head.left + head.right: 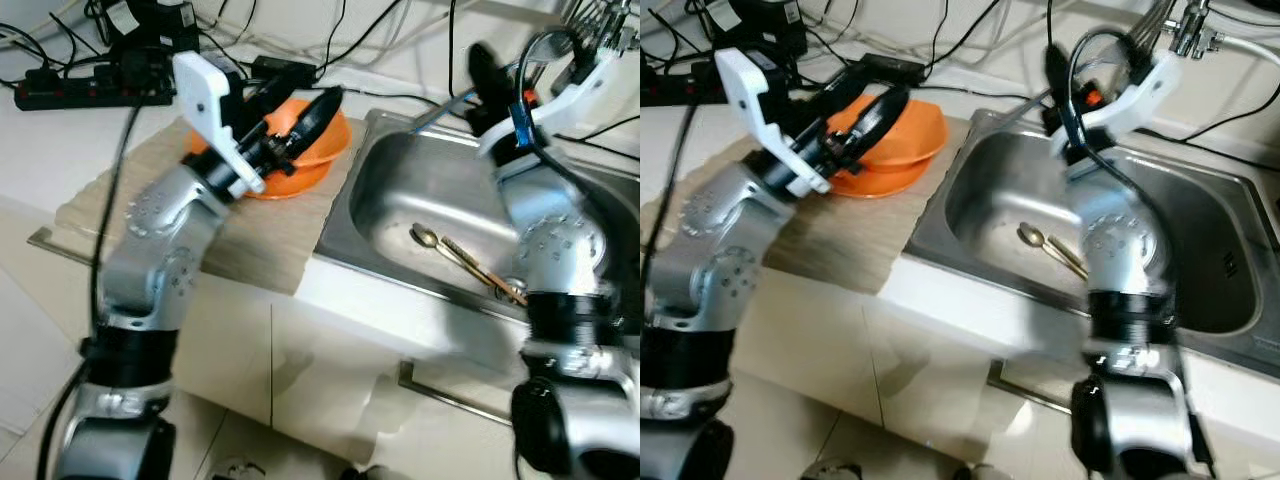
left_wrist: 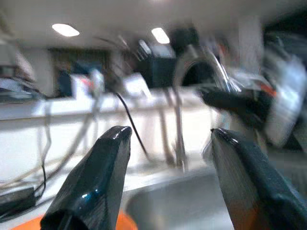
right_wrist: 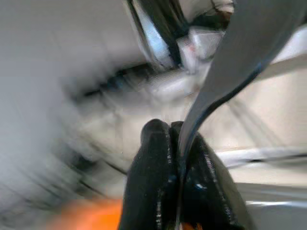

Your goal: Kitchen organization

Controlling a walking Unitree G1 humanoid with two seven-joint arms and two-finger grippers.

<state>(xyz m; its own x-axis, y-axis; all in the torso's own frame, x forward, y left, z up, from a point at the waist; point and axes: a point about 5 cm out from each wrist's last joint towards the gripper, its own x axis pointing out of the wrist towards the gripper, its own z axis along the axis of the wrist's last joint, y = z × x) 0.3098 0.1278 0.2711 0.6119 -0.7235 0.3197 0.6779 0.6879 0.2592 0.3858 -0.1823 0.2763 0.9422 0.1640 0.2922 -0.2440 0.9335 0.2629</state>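
Our right tool (image 3: 175,143) pinches a smooth silver utensil handle (image 3: 240,62) above the steel sink (image 1: 400,180); our left tool (image 2: 168,139), spread wide, hovers over glossy orange bowls (image 1: 300,150).

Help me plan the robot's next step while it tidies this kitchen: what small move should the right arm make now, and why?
Probably carry the utensil to the back right, beyond the sink, and release it there. The right gripper is shut on a silver utensil and raised above the sink, while more cutlery lies in the basin. The left gripper is open over the bowl.
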